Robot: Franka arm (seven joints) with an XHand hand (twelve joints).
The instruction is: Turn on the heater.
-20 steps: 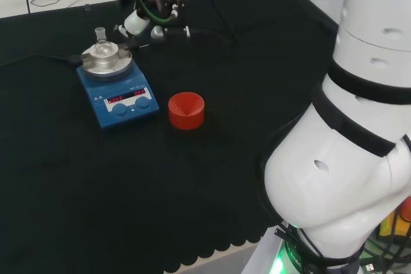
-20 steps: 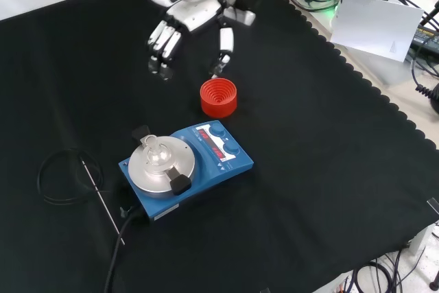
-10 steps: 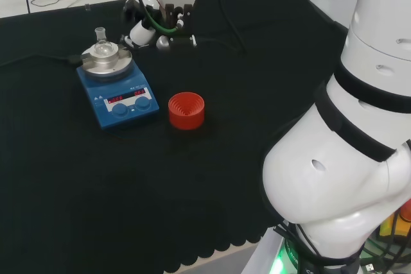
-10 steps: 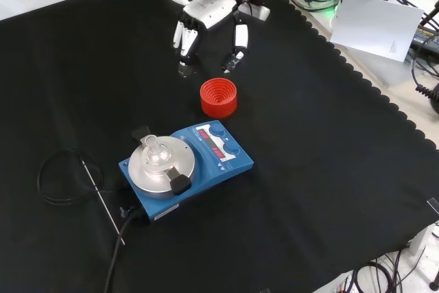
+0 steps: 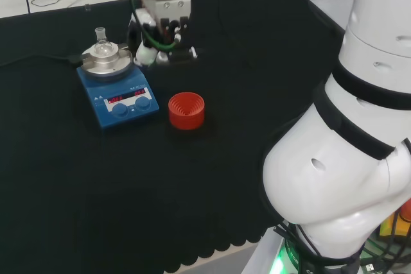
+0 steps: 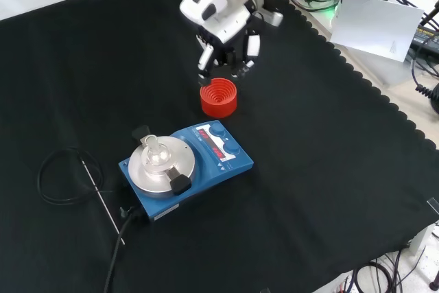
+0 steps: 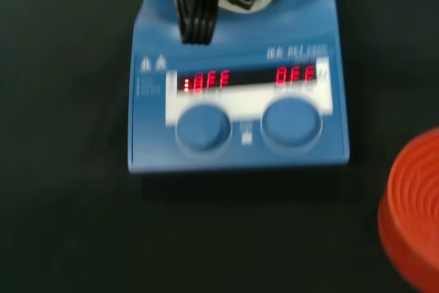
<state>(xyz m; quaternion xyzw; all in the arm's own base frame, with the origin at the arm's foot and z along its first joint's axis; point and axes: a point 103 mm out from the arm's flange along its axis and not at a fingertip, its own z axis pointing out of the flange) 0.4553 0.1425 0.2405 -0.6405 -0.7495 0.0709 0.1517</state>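
The robot hand, fingers relaxed downward and holding nothing, hangs above the red ribbed stand, with the heater lying nearer the front-view camera.

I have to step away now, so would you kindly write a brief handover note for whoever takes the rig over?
Hand: holds nothing, fingers pointing down and loosely bent, hovering above the red ribbed stand, short of the heater.
Heater: blue, mid-cloth, its two round knobs untouched, front facing the hand. A small glass flask sits on its metal plate.
Done: hand brought near, on the knob side.
Left: reach past the stand to the knobs and switch the heater on.
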